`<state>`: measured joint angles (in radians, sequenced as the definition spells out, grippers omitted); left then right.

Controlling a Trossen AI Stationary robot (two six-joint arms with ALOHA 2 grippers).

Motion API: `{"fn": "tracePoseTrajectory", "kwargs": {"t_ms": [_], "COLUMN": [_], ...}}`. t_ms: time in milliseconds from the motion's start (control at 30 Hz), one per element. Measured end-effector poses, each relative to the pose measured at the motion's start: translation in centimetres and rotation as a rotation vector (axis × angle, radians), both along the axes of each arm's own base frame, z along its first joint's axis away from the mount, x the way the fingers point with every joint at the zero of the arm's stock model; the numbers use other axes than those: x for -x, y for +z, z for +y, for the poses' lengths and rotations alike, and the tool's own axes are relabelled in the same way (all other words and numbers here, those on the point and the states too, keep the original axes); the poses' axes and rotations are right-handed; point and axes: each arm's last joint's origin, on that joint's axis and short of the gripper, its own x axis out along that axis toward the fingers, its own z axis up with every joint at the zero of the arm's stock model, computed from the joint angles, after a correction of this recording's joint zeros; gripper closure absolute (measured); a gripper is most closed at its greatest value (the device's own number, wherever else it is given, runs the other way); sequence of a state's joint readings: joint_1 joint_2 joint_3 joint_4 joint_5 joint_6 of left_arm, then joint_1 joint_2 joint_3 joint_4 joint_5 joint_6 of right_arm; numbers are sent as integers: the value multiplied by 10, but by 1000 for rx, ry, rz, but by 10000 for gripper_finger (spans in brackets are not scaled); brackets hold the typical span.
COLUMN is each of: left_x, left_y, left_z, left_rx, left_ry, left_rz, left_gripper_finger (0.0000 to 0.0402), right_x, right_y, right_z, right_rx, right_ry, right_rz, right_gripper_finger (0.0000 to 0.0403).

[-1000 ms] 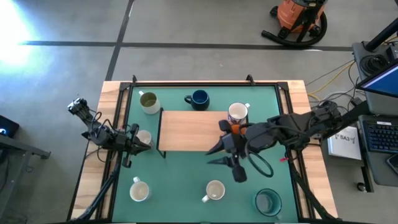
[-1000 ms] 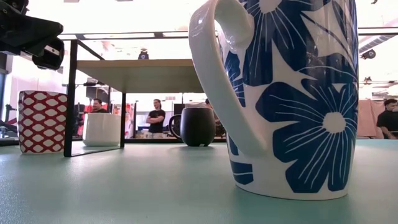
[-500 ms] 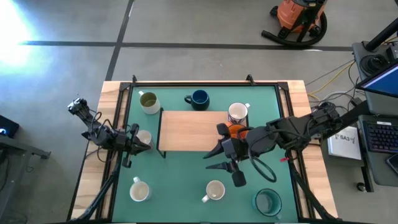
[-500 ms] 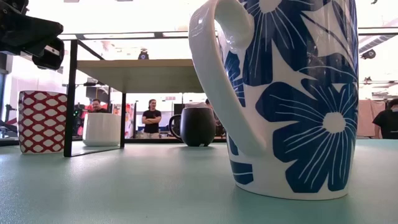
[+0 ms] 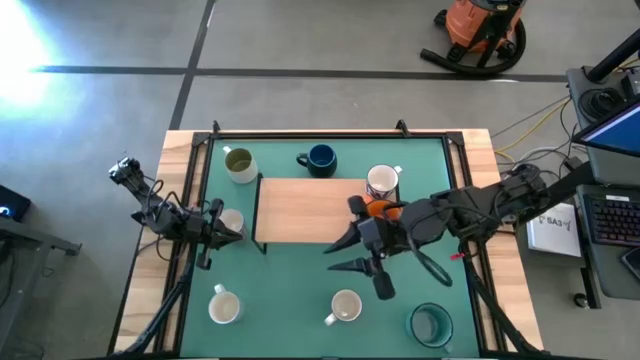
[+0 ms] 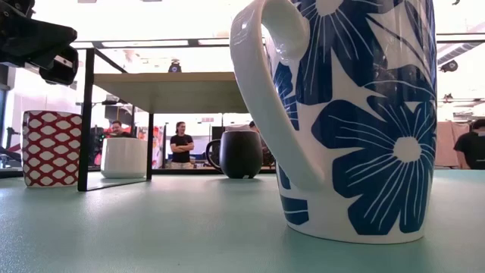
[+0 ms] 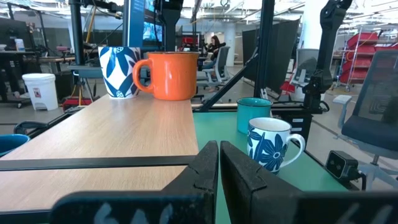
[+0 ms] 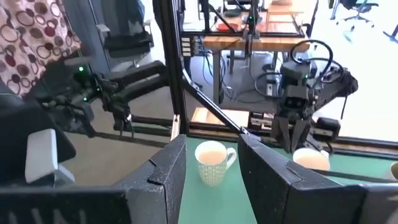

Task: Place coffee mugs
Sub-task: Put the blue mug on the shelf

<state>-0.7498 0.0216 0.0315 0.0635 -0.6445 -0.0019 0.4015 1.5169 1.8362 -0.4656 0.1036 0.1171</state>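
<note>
A green mat (image 5: 300,275) is covering the table inside a black frame (image 5: 300,134), with bare wood showing along the sides. A wooden shelf (image 5: 305,210) is standing mid-mat, carrying the orange mug (image 5: 378,209) and a blue-flowered mug (image 5: 381,182) at its right end. The olive mug (image 5: 239,163) and navy mug (image 5: 320,159) are sitting behind it; white mugs (image 5: 224,306) and the teal mug (image 5: 430,325) are lining the near edge. The right gripper (image 5: 345,254) is hovering spread, holding nothing, just in front of the shelf over open mat. The left gripper (image 5: 238,230) is waiting pressed together beside a cream mug (image 5: 231,220).
</note>
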Motion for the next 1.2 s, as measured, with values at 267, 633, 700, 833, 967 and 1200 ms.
{"fn": "tracePoseTrajectory", "kwargs": {"t_ms": [267, 633, 700, 833, 967, 1200], "left_x": [0, 0, 0, 0, 0, 0], "left_y": [0, 0, 0, 0, 0, 0], "left_z": [0, 0, 0, 0, 0, 0], "left_rx": [0, 0, -1, 0, 0, 0], "left_ry": [0, 0, 0, -1, 0, 0], "left_rz": [0, 0, 0, 0, 0, 0], "left_gripper_finger": [402, 402, 402, 402, 402, 402], "right_x": [10, 42, 51, 70, 83, 88], "right_y": [-14, -71, -75, -77, -78, -100], "right_z": [-4, -8, 0, 20, 39, 67], "right_rx": [-113, -472, -528, -582, -632, -621], "right_ry": [-67, -540, -576, -631, -680, -779], "right_rz": [234, 1010, 1137, 1266, 1305, 1374], "right_gripper_finger": [268, 268, 268, 268, 268, 268]}}
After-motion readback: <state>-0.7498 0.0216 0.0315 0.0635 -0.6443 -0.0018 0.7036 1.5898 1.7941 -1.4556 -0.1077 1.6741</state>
